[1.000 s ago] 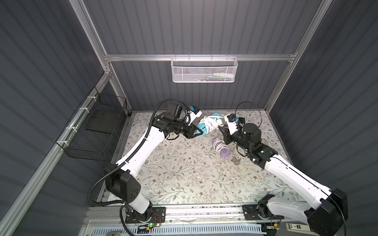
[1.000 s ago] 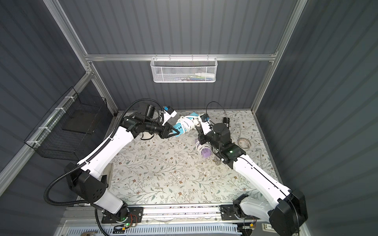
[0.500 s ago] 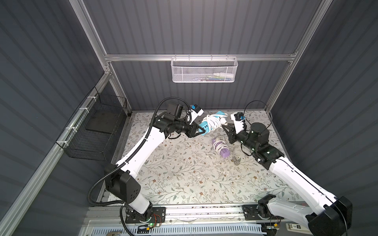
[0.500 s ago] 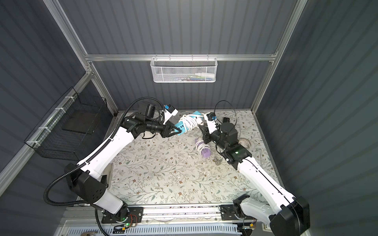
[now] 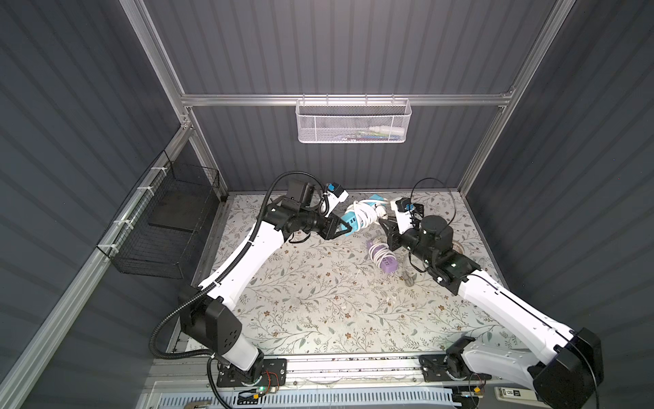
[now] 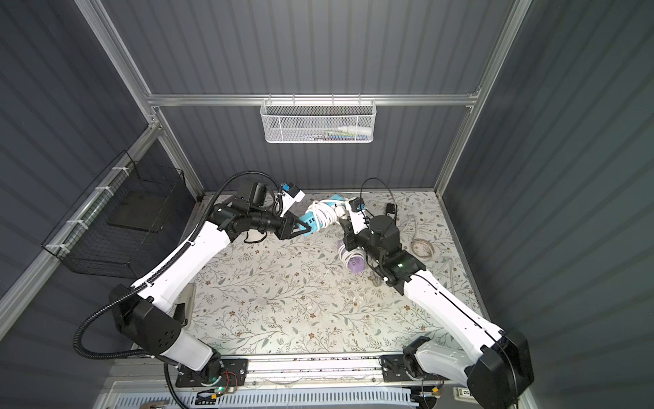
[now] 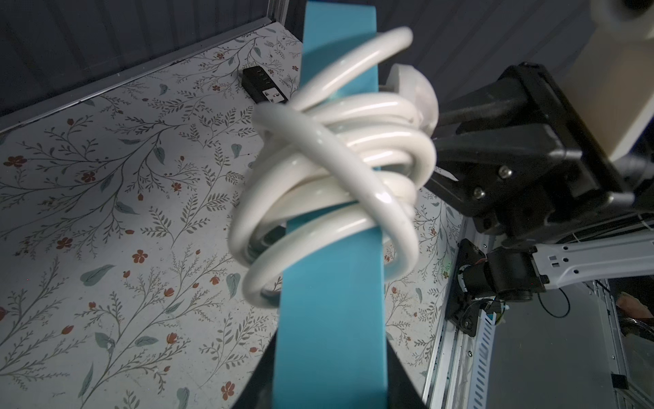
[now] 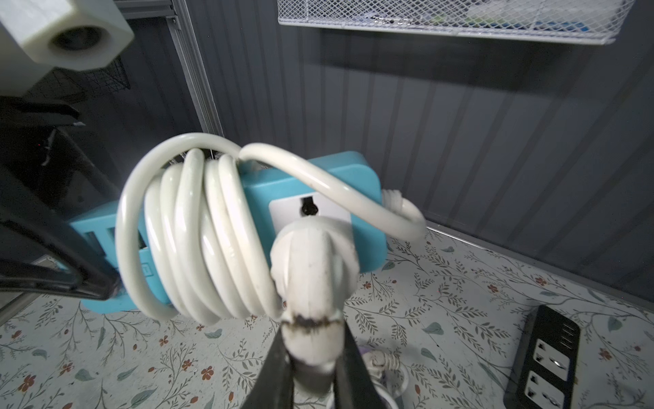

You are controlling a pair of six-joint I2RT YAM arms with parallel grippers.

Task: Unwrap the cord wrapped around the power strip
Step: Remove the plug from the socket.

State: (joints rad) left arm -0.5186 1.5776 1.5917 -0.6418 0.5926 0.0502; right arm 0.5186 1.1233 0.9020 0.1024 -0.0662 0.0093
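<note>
Several cord loops (image 8: pixel 198 240), right pincer (image 8: pixel 311 341) pinching plug (image 8: pixel 313 255)

Purple strip (image 5: pixel 388 265), black strip (image 6: pixel 390 209) and coiled cable (image 6: pixel 423 248) lie on the floral mat (image 5: pixel 300 290).

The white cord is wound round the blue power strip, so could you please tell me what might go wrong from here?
1. One loop crosses over the other coils of the cord, so pulling the plug in the right gripper may cinch it tight.
2. The left gripper pinches only one end of the power strip; a hard tug might twist it loose.
</note>
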